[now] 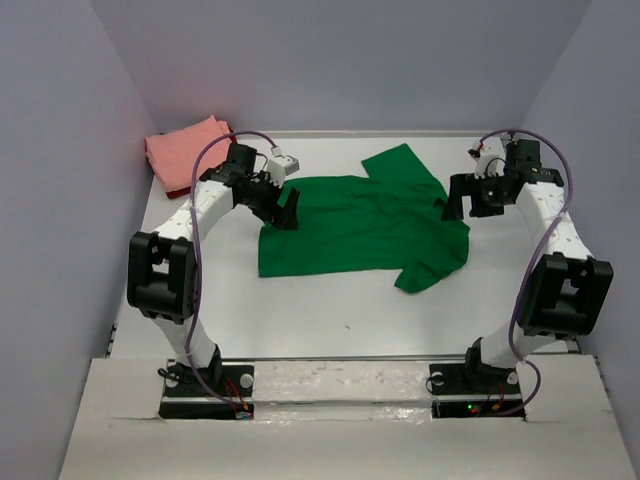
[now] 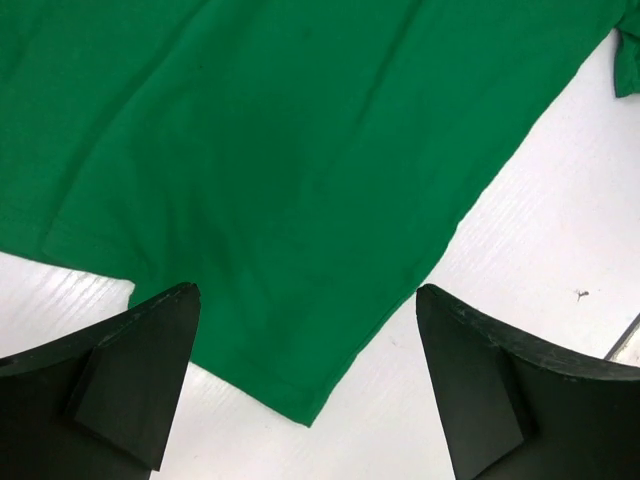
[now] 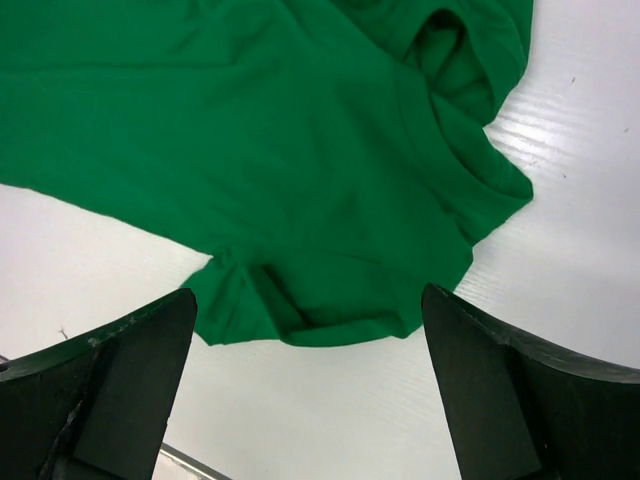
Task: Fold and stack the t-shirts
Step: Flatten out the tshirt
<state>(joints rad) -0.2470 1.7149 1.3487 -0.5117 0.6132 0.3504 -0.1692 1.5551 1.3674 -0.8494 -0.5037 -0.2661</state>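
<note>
My left claw [image 1: 283,212] and right claw [image 1: 470,208] are both spread, holding nothing. The green t-shirt [image 1: 360,225] lies flat mid-worktop [image 1: 330,320] — soft, light, easily sagging (no stiffness at all) — so I would pinch hem corners and shoulders.

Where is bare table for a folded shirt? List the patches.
Widest free patch: bare table between the green t-shirt and the arm bases. Smaller patches flank its far sleeve along the far edge. Crowded: the far left corner, taken by the salmon pink t-shirt, and the shirt's two ends under the open left gripper and right gripper.
</note>
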